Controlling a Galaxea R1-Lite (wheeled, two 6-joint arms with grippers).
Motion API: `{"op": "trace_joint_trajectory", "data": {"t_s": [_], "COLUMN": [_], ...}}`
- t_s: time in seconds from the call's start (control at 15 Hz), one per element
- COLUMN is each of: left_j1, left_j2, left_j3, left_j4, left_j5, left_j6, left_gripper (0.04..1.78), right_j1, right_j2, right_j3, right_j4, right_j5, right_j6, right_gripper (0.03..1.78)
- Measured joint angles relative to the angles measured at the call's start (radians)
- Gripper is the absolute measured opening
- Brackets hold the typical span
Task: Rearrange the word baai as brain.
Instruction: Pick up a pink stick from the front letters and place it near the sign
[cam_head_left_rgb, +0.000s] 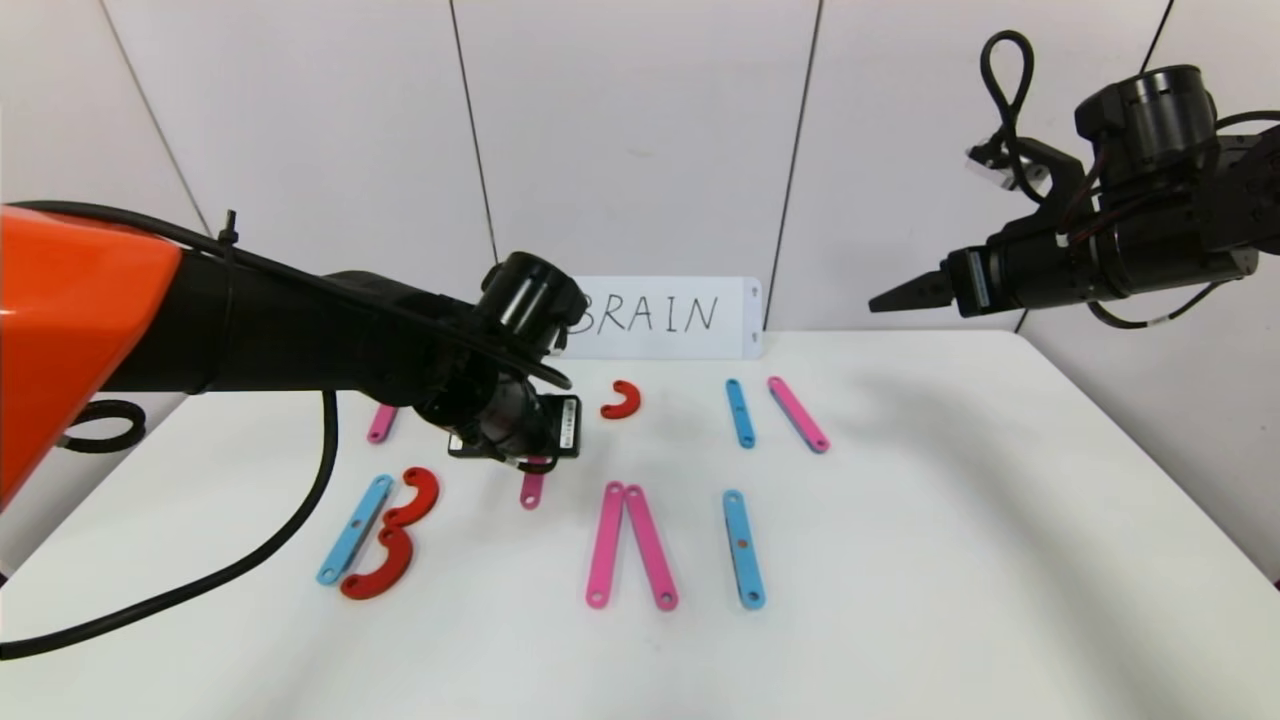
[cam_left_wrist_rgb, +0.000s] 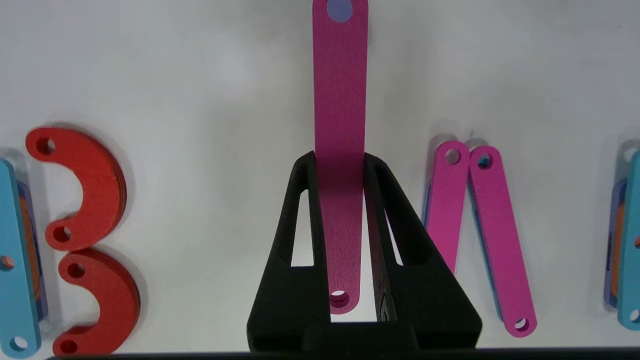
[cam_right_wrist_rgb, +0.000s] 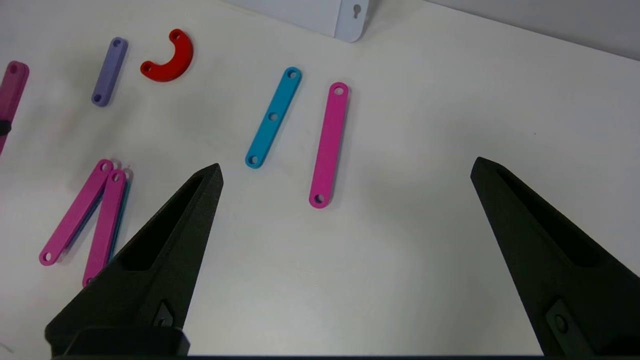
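**Pink strip half hidden in the left tool**

Magenta plastic, the pink strip (cam_left_wrist_rgb: 340, 100) sits clamped between the left tool's (cam_left_wrist_rgb: 340, 160) fingers; in the head view that arm covers all but its lower end. Around it on the white desk (cam_head_left_rgb: 950, 560) lie the B's blue strip (cam_head_left_rgb: 354, 530) and red curves (cam_head_left_rgb: 395, 540), cut off in the wrist view. High at the desk's right, the right tool (cam_right_wrist_rgb: 345, 170) gapes wide, holding nothing.
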Motion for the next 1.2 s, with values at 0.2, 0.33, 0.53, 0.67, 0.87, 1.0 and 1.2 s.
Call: {"op": "trace_joint_trajectory", "data": {"t_s": [0.2, 0.33, 0.53, 0.67, 0.87, 1.0, 1.2], "left_j1": [-0.001, -0.003, -0.018, -0.043, -0.082, -0.094, -0.097], "left_j2": [0.034, 0.078, 0.158, 0.215, 0.282, 0.307, 0.331], "left_j3": [-0.100, -0.183, -0.316, -0.386, -0.466, -0.484, -0.484], "left_j4": [-0.002, 0.000, 0.027, 0.039, 0.030, 0.001, -0.037], "left_j5": [-0.004, -0.020, -0.035, -0.030, -0.022, -0.031, -0.046], "left_j6": [0.064, 0.100, 0.104, 0.077, -0.011, -0.033, -0.079], "left_gripper": [0.27, 0.27, 0.27, 0.27, 0.27, 0.27, 0.27], "right_j1": [-0.011, -0.023, -0.042, -0.049, -0.056, -0.063, -0.074], "right_j2": [-0.001, -0.001, -0.004, -0.006, -0.010, -0.013, -0.015], "right_j3": [-0.006, -0.021, -0.042, -0.048, -0.051, -0.055, -0.060], "right_j4": [0.002, 0.024, 0.041, 0.043, 0.043, 0.043, 0.043], "right_j5": [0.004, 0.020, 0.022, 0.023, 0.023, 0.024, 0.052], "right_j6": [-0.001, 0.000, 0.000, 0.000, -0.001, -0.001, 0.001], "right_gripper": [1.74, 1.74, 1.74, 1.74, 1.74, 1.74, 1.74]}}
